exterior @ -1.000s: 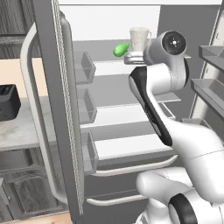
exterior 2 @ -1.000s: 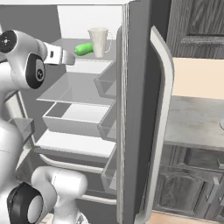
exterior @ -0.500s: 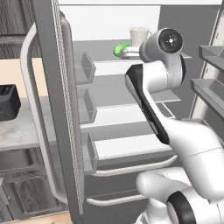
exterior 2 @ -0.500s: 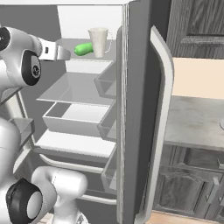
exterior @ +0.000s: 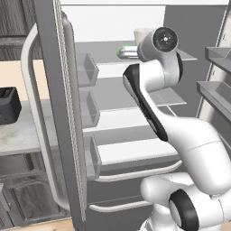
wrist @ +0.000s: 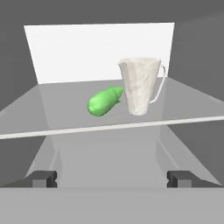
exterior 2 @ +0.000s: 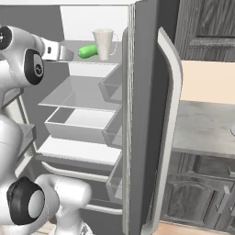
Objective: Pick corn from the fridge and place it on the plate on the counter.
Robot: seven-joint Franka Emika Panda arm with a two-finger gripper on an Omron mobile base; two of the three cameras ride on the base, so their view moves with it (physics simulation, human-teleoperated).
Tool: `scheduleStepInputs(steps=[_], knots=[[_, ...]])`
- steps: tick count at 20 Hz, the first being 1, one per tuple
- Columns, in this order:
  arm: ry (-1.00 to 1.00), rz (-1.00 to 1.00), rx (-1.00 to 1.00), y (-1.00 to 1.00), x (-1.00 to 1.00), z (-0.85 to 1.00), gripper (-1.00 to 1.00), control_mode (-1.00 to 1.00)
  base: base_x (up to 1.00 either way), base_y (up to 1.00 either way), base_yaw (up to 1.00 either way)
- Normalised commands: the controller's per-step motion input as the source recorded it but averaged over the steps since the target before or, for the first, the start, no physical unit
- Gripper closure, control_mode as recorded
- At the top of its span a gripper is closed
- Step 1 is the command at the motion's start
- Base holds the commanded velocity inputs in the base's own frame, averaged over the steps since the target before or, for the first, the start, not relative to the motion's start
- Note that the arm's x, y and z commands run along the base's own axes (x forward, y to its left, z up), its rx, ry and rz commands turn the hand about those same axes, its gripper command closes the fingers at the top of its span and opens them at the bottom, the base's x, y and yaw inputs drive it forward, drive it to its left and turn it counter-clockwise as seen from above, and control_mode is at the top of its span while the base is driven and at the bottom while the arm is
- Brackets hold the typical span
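The corn is a bright green oval lying on the fridge's top glass shelf, just left of a white mug. My gripper is open and level with the shelf's front edge, a short way from the corn, with nothing between its fingertips. From the right base, the gripper sits just left of the corn and the mug. From the left base, the arm hides most of the corn. The plate is out of view.
The open fridge door with its bins and long pale handle stands at the left. Lower shelves and a drawer lie under the arm. The marbled counter runs right of the fridge. A black toaster sits on the left counter.
The arm has swung its hand further in towards the top shelf, closer to the corn. The corn and the mug have not moved.
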Motion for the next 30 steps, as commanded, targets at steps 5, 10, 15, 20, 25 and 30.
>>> scheduleStepInputs(steps=[5, 10, 15, 20, 25, 30], knots=[[0.02, 0.0, 0.01, 0.0, 0.26, 0.0, -1.0, -1.0, 0.0, 0.0, 0.0], [0.09, 0.0, 0.07, 0.0, 0.32, 0.0, -1.0, -1.0, 0.0, 0.0, 0.0], [0.01, 0.0, 0.02, 0.0, 0.35, -0.01, -1.0, -1.0, 0.0, 0.0, 0.0], [0.0, 0.0, 0.0, 0.0, 0.36, -0.11, -1.0, -1.0, 0.0, 0.0, 0.0], [0.0, 0.0, 0.0, 0.0, 0.42, -0.13, -1.0, -1.0, 0.0, 0.0, 0.0], [0.01, 0.0, 0.0, 0.0, 0.48, -0.04, -1.0, -1.0, 0.0, 0.0, 0.0]])
